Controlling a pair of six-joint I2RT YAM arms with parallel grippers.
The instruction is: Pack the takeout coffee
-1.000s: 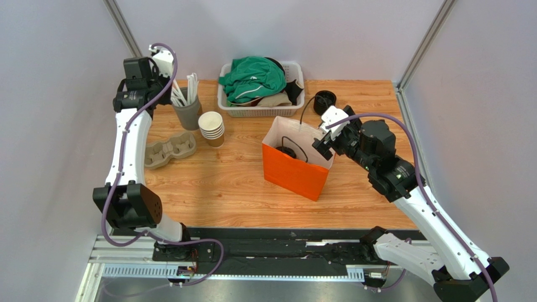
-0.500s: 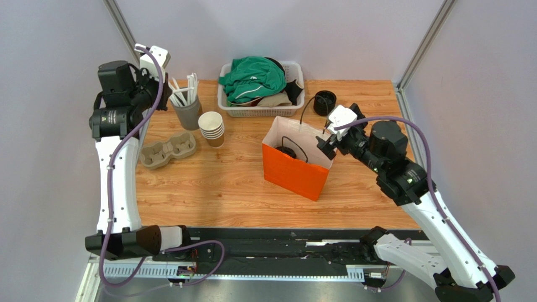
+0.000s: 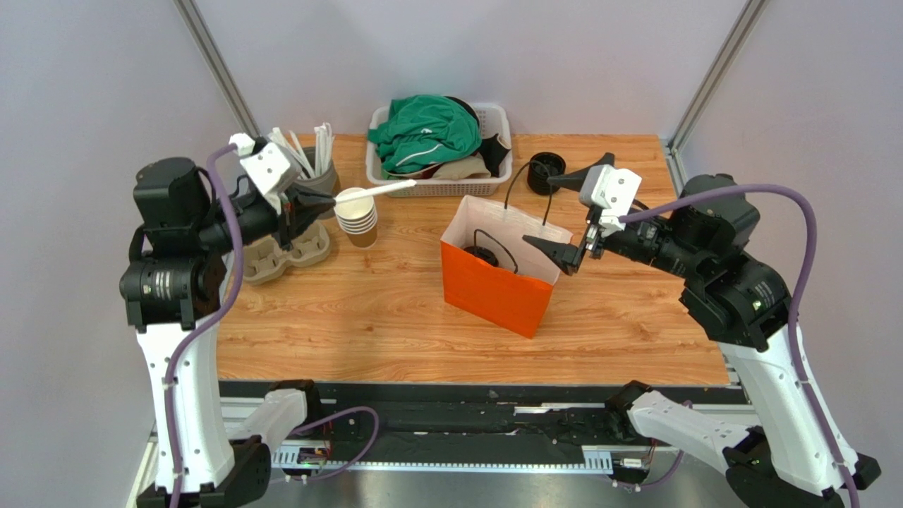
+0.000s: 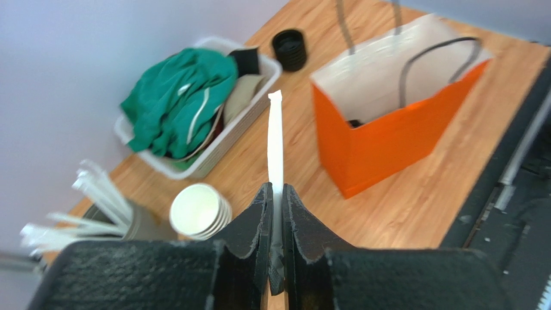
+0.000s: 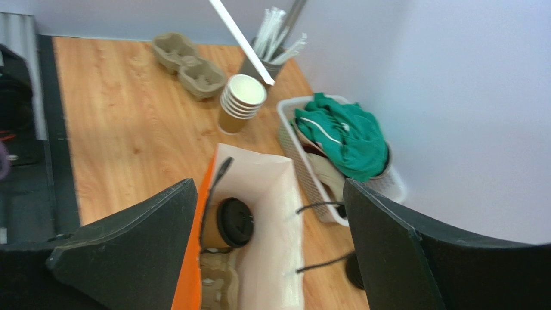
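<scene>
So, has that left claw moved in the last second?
Yes. The left gripper came forward from behind the straw holder to beside the stack of cups, shut on a straw.

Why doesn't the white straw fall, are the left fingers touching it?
Touching. The left wrist view shows both left fingers pressed against the white straw, one on each side, no gap.
</scene>
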